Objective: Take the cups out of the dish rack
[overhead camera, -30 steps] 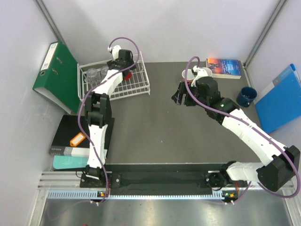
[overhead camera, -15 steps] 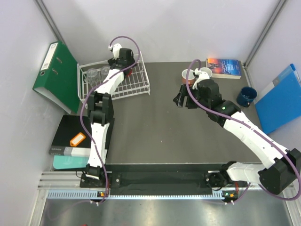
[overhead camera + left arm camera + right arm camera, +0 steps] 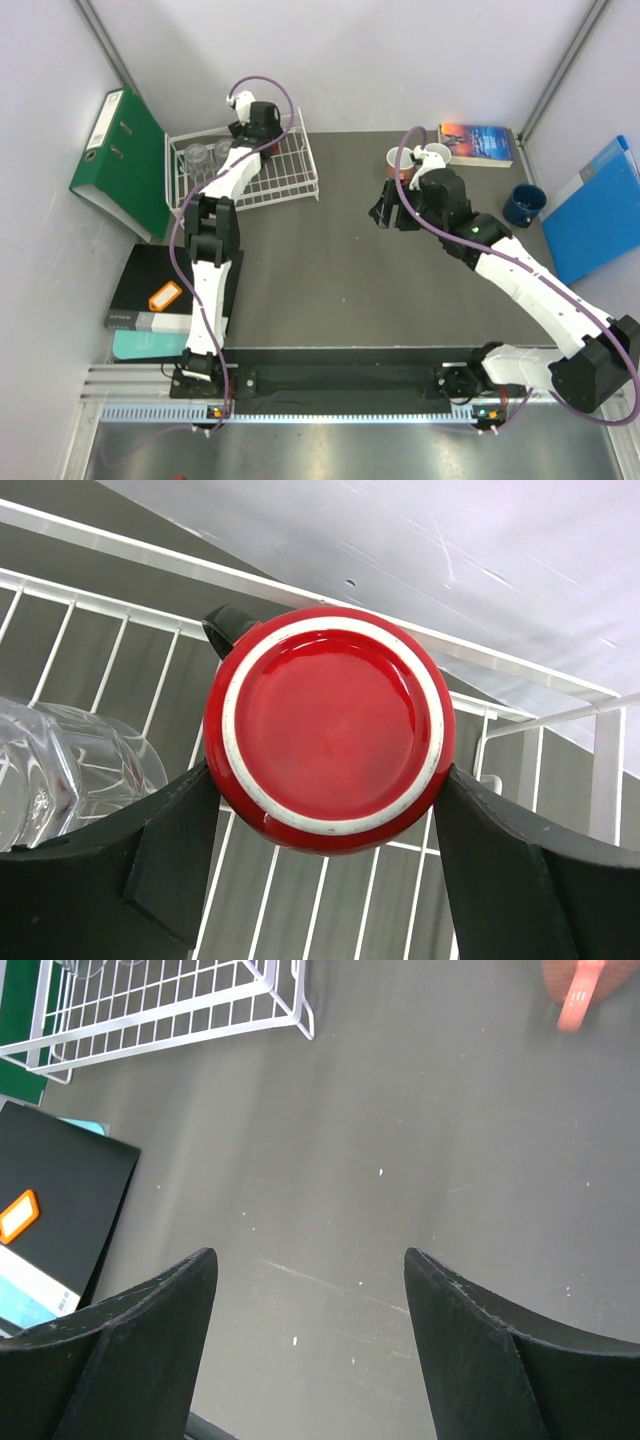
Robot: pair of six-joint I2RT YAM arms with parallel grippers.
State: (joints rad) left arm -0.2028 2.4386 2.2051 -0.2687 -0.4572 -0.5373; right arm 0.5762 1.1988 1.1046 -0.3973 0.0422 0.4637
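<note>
The left gripper (image 3: 325, 775) clasps the red mug (image 3: 330, 725) by the dish rack (image 3: 120, 565)'s far rail, base facing the wrist camera, handle toward the rail; the right gripper (image 3: 310, 1270) hangs open and empty

You're working in a robot lab cell. A dark table (image 3: 330, 260) is boxed in by bare white walls (image 3: 400, 60) and metal corner struts (image 3: 562, 70). The left arm (image 3: 205, 270) and right arm (image 3: 530, 285) are bolted to a rail (image 3: 330, 383) at its near edge, trailing cables. A dish rack (image 3: 290, 185), binder (image 3: 120, 160), folder (image 3: 600, 210) and book (image 3: 478, 143) lie about like props.
</note>
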